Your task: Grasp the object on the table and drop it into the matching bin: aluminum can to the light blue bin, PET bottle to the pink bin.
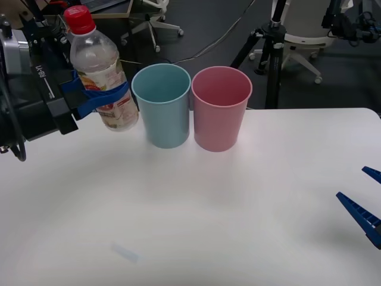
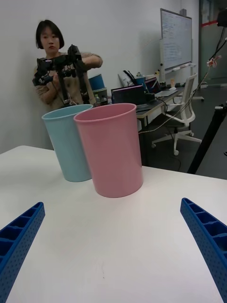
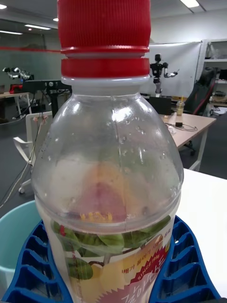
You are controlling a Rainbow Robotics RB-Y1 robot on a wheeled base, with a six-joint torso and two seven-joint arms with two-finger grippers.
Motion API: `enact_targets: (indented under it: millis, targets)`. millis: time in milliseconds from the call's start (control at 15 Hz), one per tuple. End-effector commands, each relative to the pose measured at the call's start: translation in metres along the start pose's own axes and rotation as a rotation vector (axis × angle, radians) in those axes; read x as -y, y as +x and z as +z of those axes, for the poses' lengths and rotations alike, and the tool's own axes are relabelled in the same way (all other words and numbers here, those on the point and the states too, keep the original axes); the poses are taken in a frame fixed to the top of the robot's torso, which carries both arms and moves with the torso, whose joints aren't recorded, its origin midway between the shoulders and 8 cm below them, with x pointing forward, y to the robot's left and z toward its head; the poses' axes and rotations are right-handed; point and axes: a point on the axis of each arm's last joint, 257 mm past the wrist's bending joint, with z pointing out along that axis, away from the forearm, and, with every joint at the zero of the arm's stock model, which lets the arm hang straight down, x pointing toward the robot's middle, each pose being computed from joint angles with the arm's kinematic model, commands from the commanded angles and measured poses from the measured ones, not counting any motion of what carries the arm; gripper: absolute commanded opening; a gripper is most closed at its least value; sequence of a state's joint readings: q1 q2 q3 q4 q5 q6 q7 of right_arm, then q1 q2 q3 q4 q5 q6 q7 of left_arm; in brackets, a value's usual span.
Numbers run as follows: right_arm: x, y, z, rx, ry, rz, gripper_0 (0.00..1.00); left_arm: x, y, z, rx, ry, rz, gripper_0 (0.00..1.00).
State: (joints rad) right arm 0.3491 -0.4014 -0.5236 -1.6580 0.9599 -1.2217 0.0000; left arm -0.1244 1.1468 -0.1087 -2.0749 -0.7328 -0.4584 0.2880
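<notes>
The bottle point(image 1: 101, 74) in the left end effector point(image 1: 95, 98) is clear glossy plastic with a ribbed red cap point(image 3: 104, 38) and a printed film label point(image 3: 109, 265). The end effector's blue fingers point(image 3: 33, 265) look ribbed, matt plastic. Beside it, the blue bin point(image 1: 162, 106) and pink bin point(image 1: 220, 108) are smooth, faintly sheened plastic. The desk point(image 1: 196, 208) is smooth white.

Front overhead; wrists low, sharing light blue bin point(image 2: 68, 142).

One bottle point(image 1: 101, 71), two bins point(image 1: 161, 107) point(image 1: 220, 110)
</notes>
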Motion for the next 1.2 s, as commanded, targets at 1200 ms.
enact_targets:
  millis: [1200]
  targets:
    - [0.000,0.000,0.000,0.000,0.000,0.000,1.00,-0.042,-0.026,0.225,0.037,0.067,-0.026,0.00]
